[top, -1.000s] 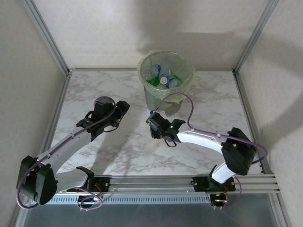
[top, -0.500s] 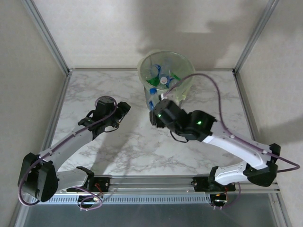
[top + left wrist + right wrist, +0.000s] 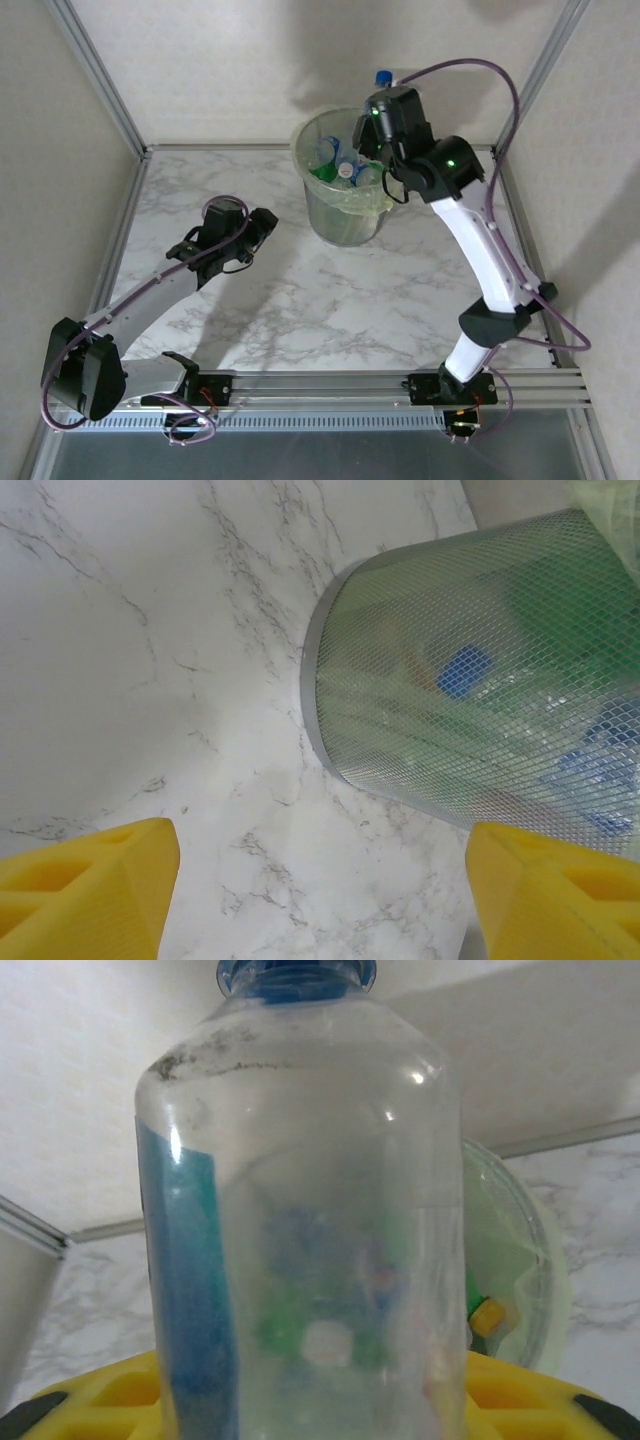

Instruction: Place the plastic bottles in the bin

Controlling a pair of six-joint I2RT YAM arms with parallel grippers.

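Between plain pale walls (image 3: 200,70), marbled tabletop (image 3: 290,310) bears bin (image 3: 345,220).

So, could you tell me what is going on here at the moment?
The right gripper holds a clear, blue-capped bottle raised by the far rim of the bin, which already has several bottles inside. The left gripper hangs open and empty above the table, left of the bin.
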